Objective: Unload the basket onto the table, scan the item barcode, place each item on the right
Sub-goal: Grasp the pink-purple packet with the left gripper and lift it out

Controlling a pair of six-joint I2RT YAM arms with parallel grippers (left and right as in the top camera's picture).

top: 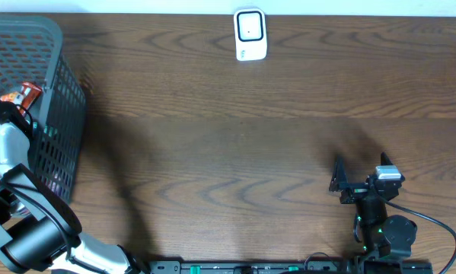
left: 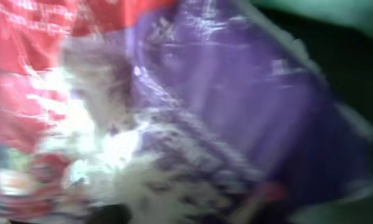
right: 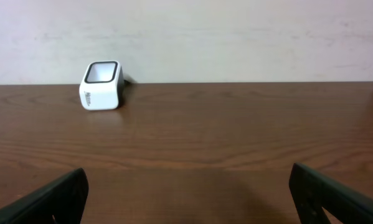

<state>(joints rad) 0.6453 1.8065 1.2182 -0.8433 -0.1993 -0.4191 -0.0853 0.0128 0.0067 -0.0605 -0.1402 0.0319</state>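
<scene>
- Left gripper first: it is down inside the dark plastic mesh basket (top: 60, 114) at nine o'clock on the brown wooden table (top: 235, 152). My left arm (top: 7, 148) is bent over the rim.
- Its fingers show in neither view, so I cannot tell whether they stand wide, narrow or clamped on anything.
- The item to scan lies in that basket. My left wrist camera sits so close that it is blurred, filled by a crinkly purple foil packet (left: 248, 106) with a red foil packet (left: 30, 62) against it at ten o'clock. Which one I am on, I cannot say.
- Right gripper (right: 186, 186) hangs wide and empty at about four o'clock, well apart from everything.
- The small white box-shaped barcode scanner (top: 250, 34) stands at twelve o'clock, window up, far from the basket.
- Risk: the two packets touch, so a pinch could take both, or only a loose fold.
- Risk: glossy film is slippery, and a shallow grip could let it slide out on the lift.
- Risk: a packet corner or my wrist could snag the mesh and drag the basket.
- Risk: no barcode is visible, so it may end up facing away or creased at the scanner.
</scene>
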